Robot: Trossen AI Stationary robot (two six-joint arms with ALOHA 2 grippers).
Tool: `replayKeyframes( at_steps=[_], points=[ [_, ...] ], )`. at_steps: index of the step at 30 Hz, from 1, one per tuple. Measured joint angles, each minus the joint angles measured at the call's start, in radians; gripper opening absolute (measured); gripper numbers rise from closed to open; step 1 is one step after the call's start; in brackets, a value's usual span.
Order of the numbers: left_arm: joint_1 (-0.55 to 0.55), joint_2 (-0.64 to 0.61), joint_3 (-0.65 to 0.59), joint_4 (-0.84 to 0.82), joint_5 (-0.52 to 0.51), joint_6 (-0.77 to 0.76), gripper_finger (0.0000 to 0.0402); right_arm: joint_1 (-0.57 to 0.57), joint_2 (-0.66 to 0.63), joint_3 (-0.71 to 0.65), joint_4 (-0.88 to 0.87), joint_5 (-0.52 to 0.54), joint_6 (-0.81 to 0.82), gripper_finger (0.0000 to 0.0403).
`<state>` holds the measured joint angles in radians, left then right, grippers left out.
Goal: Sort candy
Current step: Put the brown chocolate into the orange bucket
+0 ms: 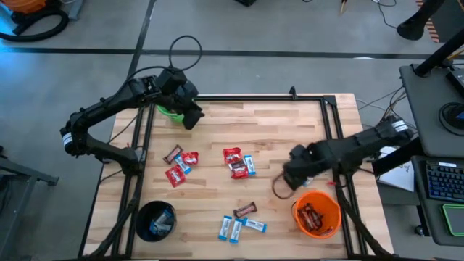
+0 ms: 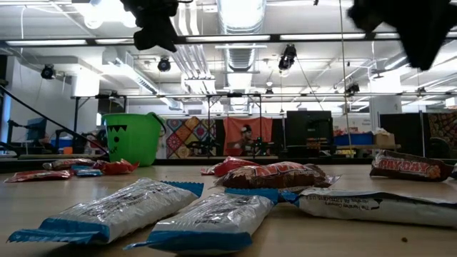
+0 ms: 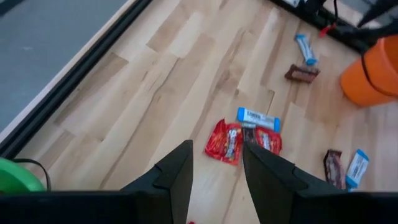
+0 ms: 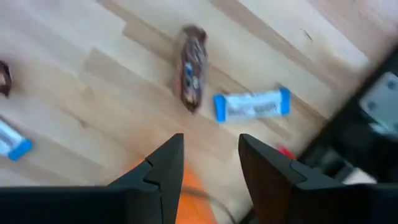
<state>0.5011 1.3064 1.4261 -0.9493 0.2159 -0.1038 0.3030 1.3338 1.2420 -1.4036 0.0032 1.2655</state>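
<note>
**Candy spread mid-table, both grippers empty**

Your wood table [image 1: 275, 123] sits on grey floor. Low view alone shows lab room w/ ceiling lights. Green bucket [image 1: 171, 113] far-left corner, orange bucket [image 1: 317, 214] near right. Left gripper [image 3: 216, 163] and right gripper [image 4: 210, 155]: fingers apart, nothing held. Candy [image 1: 238, 164] lies center.

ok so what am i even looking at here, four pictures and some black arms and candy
Two robot arms work at a wooden table. One picture looks straight down, one looks level across the tabletop, and two come from cameras on the arms' wrists. Loose candy lies scattered mid-table: red packets, blue-and-white packets, brown bars. Three buckets stand at the edges: a green bucket, a black bucket and an orange bucket with brown bars inside. The left gripper hangs beside the green bucket, the right gripper near the orange one. Both are open and hold nothing.
</note>
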Motion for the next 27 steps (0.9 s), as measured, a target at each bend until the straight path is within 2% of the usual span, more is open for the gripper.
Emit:
replayKeyframes(
  at_steps=[5,11,17,27],
  points=[
    [0.000,0.000,0.000,-0.019,-0.001,0.041,0.0123,-0.104,0.013,-0.084,0.180,-0.002,-0.084,0.0155],
    [0.008,0.000,0.000,-0.020,0.000,0.103,0.0123,-0.168,0.013,-0.195,0.271,-0.048,-0.100,0.0162],
    [0.040,0.000,0.000,-0.020,-0.001,0.151,0.0123,-0.196,0.013,-0.319,0.453,-0.166,-0.098,0.0173],
    [0.093,0.000,0.000,-0.020,-0.001,0.173,0.0123,-0.199,0.013,-0.420,0.543,-0.170,-0.082,0.0195]
  ],
)
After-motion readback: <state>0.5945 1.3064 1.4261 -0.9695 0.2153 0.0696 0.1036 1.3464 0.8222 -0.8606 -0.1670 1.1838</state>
